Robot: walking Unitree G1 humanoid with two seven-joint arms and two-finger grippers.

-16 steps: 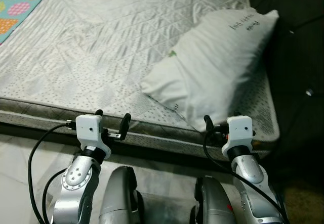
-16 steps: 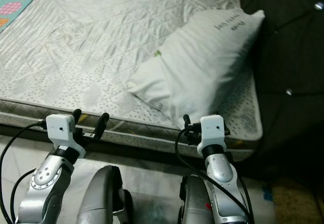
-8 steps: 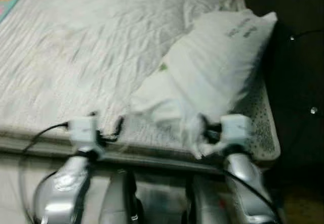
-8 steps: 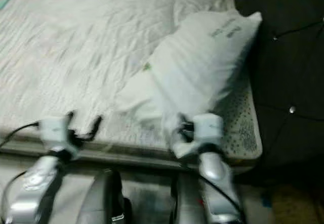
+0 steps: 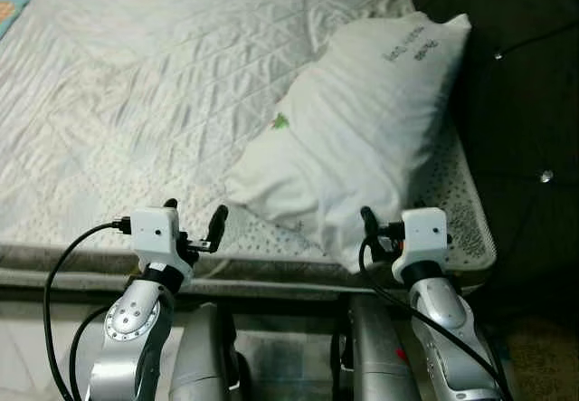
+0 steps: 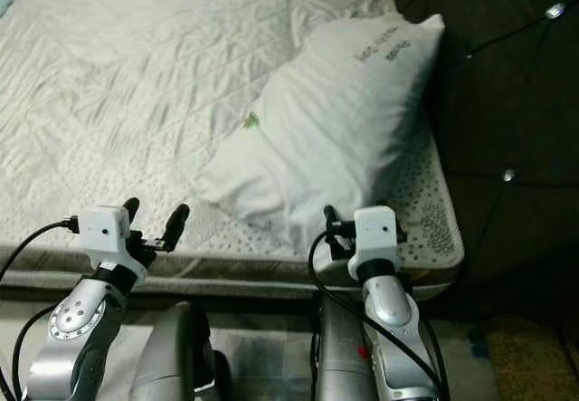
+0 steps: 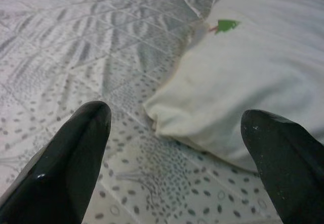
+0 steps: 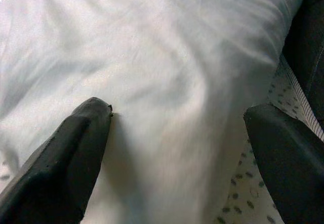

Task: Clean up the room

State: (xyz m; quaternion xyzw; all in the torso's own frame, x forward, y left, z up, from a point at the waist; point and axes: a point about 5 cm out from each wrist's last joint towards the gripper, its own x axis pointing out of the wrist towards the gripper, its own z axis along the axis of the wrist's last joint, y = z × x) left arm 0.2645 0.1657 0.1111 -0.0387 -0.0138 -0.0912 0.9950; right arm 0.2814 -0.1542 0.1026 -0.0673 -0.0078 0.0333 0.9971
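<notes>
Pillow [image 5: 362, 138] lies askew at the bed's [image 5: 136, 102] right near corner by the headboard [image 5: 525, 75]; both grippers, left [image 5: 193, 223] and right [image 5: 393, 229], gape empty at its near edge — best pinch opposite corners, deep into fabric.

Two short lines of small dark print are showing on the plump white fabric pillow [image 5: 362, 134], near the upper corner lying closest to the dark tufted headboard [image 5: 516, 102]; the letters are too small and slanted to read. A small green leaf-shaped mark [image 7: 225, 26] is sitting on the pillow's opposite side, bearing no lettering.
</notes>
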